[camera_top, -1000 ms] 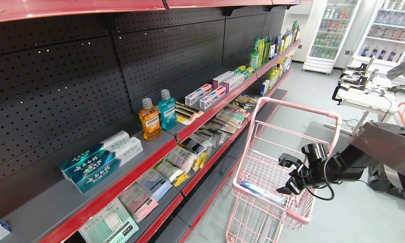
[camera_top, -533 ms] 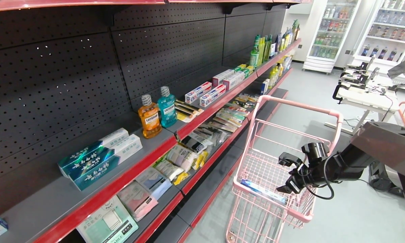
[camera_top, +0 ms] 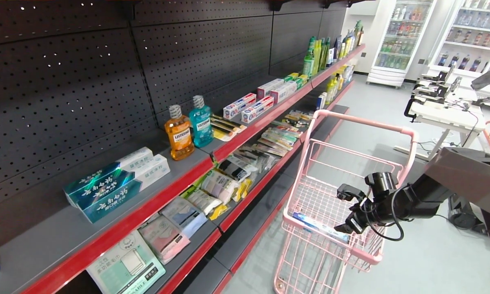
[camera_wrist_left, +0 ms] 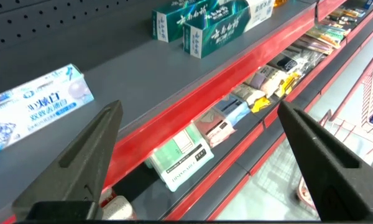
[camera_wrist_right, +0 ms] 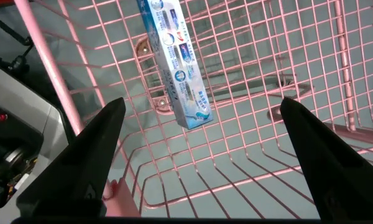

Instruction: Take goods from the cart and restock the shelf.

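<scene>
- Shelf (camera_top: 45, 241) first, since it eats the whole left half of the head view. There's a long bare grey stretch on the top board at lower left, just beside the teal toothpaste boxes (camera_top: 118, 192). My guess is that's the gap to fill, so the goods should land flat there, long side along the red edge like those.
- Pink cart (camera_top: 363, 122) sits right of centre, close beside the shelf. Its wire walls are tall, so I'd go in from straight above and lift straight out before swinging over. Otherwise the arm could snag the rim.
- Right gripper (camera_top: 345, 210) hangs over the basket at lower right, jaws spread wide with nothing in them. The step in hand looks like the pick. I'd turn the wrist so the jaws straddle the box's narrow width, then close around mid-length so it doesn't tip.
- Left gripper (camera_wrist_left: 199, 106) is over by the shelf, jaws also wide and empty, well apart from the cart.
- Toothpaste box (camera_wrist_right: 177, 62) lies flat on the cart's mesh floor.
  - In the head view it's just a blue-white sliver (camera_top: 318, 226) behind the near rim.
  - The right wrist view looks down on it and gives part of its length and its skew against the wires. It sits ahead of the jaws, not between them yet.
  - The left wrist view gives a clean look at a pale blue box (camera_wrist_left: 37, 106) on the top board, which the head view crops at its bottom-left corner.
</scene>
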You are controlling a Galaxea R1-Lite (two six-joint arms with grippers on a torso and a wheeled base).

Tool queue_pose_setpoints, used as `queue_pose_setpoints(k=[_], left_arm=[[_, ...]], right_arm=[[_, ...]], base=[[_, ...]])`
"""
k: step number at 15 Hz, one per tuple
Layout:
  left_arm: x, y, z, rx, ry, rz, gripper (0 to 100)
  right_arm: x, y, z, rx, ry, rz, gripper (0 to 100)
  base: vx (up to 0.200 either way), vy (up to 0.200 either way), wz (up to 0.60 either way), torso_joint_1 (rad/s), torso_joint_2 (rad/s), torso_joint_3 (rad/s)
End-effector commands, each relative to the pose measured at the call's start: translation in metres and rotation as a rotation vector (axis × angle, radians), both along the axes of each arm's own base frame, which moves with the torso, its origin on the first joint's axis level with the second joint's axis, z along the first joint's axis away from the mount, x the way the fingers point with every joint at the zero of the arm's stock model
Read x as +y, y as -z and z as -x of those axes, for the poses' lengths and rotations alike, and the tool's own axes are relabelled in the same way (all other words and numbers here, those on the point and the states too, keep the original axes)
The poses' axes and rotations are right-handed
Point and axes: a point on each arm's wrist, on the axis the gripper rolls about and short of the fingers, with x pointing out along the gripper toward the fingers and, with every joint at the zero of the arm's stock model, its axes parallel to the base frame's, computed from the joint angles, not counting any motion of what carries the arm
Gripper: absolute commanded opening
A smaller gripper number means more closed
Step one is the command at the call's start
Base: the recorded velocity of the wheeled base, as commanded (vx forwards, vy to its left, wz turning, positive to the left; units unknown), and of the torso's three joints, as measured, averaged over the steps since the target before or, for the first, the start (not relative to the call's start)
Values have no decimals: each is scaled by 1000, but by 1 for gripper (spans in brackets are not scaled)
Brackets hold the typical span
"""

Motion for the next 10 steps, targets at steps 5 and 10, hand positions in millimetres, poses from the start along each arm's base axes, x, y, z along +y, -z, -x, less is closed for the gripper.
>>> queue_pose_setpoints(k=[5, 10], left_arm=[[0, 0, 0, 0, -1, -1, 100], [0, 0, 0, 1, -1, -1, 100]], right_arm=[[-1, -1, -1, -4, 2, 0, 100], [-3, -2, -2, -9, 7, 1, 100]], base=[[0, 0, 0, -157, 338, 184], [0, 0, 0, -87, 196, 103]])
